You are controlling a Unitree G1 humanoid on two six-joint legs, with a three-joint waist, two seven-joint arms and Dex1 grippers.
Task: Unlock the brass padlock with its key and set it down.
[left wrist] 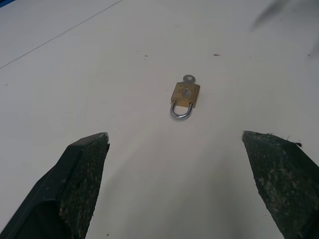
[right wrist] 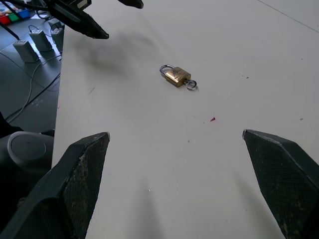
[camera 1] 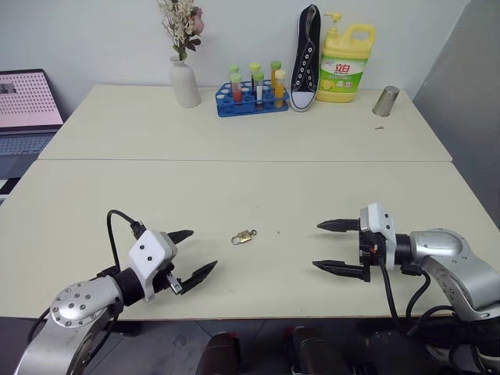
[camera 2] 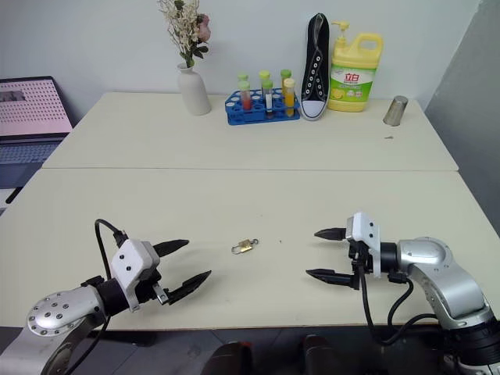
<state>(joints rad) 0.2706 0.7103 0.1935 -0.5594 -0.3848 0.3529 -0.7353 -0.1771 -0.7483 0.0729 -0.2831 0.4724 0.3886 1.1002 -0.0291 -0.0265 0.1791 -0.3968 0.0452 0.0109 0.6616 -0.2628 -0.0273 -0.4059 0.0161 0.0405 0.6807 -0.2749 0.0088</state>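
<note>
Left claw [camera 1: 188, 253] spread, empty, low over the worktop [camera 1: 234, 187]. Right claw [camera 1: 333, 246] likewise spread. Padlock [camera 1: 244, 236] lies flat between them (key ring at its base), long axis roughly claw-to-claw, shackle toward the left, which looks nearer.

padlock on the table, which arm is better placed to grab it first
Left, probably. The brass padlock lies flat between both open grippers, but the left gripper sits nearer it than the right gripper, fingers already aimed toward it.

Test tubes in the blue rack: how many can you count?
6 show in the blue rack at the table's far edge, between vase and shoe; more may be hidden.
</note>
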